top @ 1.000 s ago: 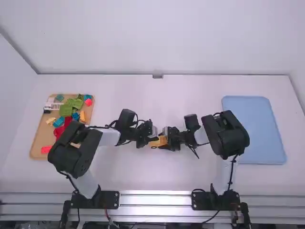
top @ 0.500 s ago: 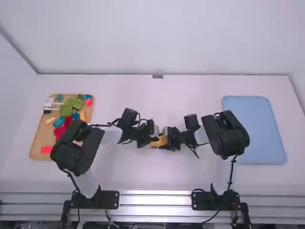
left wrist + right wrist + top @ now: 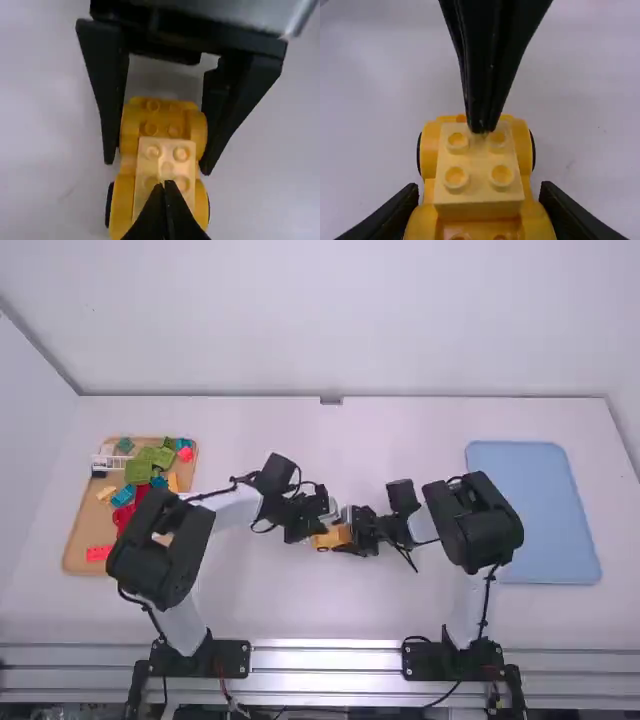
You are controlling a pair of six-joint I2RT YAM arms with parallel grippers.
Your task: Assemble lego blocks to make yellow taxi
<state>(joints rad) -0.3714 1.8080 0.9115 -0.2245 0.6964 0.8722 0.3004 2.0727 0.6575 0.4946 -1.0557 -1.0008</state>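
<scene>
1. Center of the high view: the yellow car body (image 3: 160,107), carrying a pale yellow block (image 3: 480,170), sits on the white table (image 3: 310,610) between two robot grippers.
2. The right gripper (image 3: 480,186) is closed to the car's width, a finger against each side, apparently to brace it while leaving the studded top free for work.
3. The left gripper (image 3: 482,131) has its fingertips together with nothing between them, poised at the pale block's studs, likely to press it home; whether they touch is unclear.
4. Loose bricks (image 3: 138,471) lie in a wooden tray (image 3: 75,560) at the frame's left, presumably a supply within the left arm's reach.
5. The left arm (image 3: 165,550) bends at lower left, its forearm angled right toward center. The right arm (image 3: 475,525) folds at center right, its wrist pointing left, so the grippers face each other low over the table.
</scene>
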